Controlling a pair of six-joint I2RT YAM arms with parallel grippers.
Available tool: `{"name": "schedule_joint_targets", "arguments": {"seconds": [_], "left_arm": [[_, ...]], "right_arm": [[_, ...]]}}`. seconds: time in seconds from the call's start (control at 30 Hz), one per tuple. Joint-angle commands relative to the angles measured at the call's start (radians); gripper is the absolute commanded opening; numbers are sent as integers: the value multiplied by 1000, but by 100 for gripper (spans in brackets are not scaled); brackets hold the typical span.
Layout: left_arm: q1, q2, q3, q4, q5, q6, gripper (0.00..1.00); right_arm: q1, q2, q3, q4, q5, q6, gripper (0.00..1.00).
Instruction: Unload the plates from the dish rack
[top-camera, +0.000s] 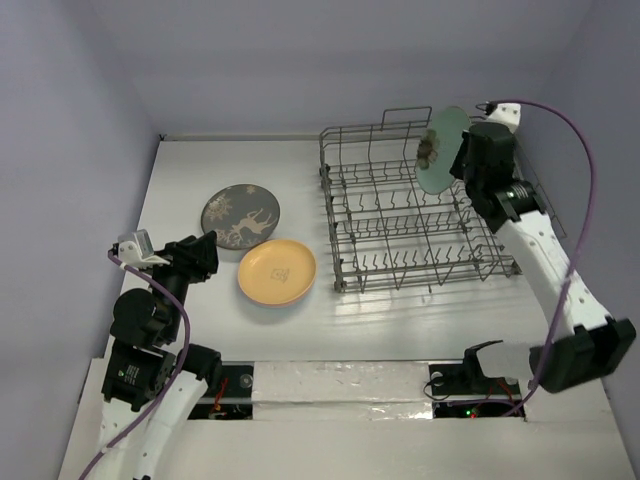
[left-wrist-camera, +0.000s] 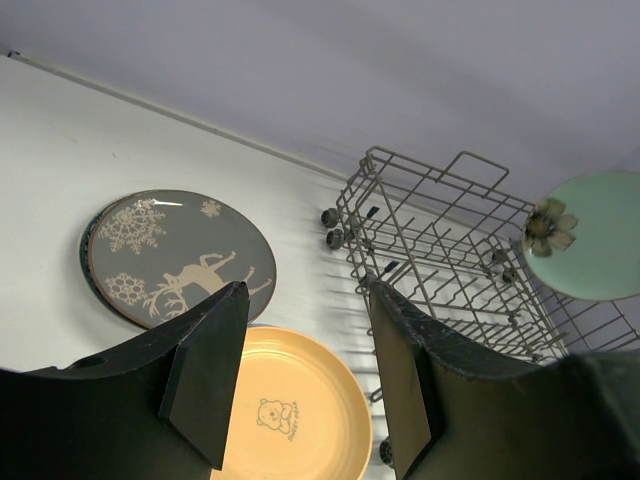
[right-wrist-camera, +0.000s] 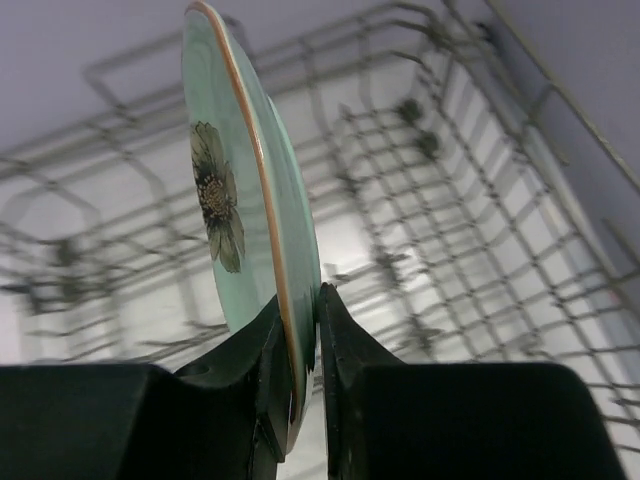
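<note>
My right gripper (top-camera: 462, 158) is shut on the rim of a mint green plate (top-camera: 440, 150) with a flower print and holds it upright above the far right of the grey wire dish rack (top-camera: 420, 215). In the right wrist view the plate (right-wrist-camera: 250, 210) stands edge-on between my fingers (right-wrist-camera: 335, 330). The rack holds no other plates. An orange-yellow plate (top-camera: 277, 272) and a dark grey reindeer plate (top-camera: 240, 216) lie flat on the table left of the rack. My left gripper (top-camera: 205, 250) is open and empty, above the near left of these plates (left-wrist-camera: 290, 410).
The white table (top-camera: 400, 330) ends at lilac walls at the back and sides. The rack's wire handle loop (top-camera: 400, 120) rises at the back. A taped seam (top-camera: 340, 380) runs along the near edge by the arm bases.
</note>
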Motion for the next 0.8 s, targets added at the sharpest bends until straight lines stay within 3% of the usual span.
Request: {"name": "schedule_joint_targets", "arguments": {"seconds": [0.0, 0.1, 0.23, 0.37, 0.53, 0.77], "left_arm": [[-6, 5, -1, 42, 2, 3, 48], [-6, 13, -1, 42, 5, 1, 48], [3, 17, 2, 42, -1, 1, 48], [12, 19, 2, 38, -7, -2, 48], [21, 22, 5, 34, -18, 1, 48], [21, 34, 5, 39, -15, 6, 48]], "right_arm": [[26, -119, -25, 291, -245, 139, 0], [90, -143, -81, 420, -375, 248, 0], [269, -53, -44, 547, -355, 294, 0], [332, 151, 34, 710, -540, 461, 0], [429, 434, 184, 762, -549, 558, 0], [471, 694, 342, 785, -579, 704, 0]]}}
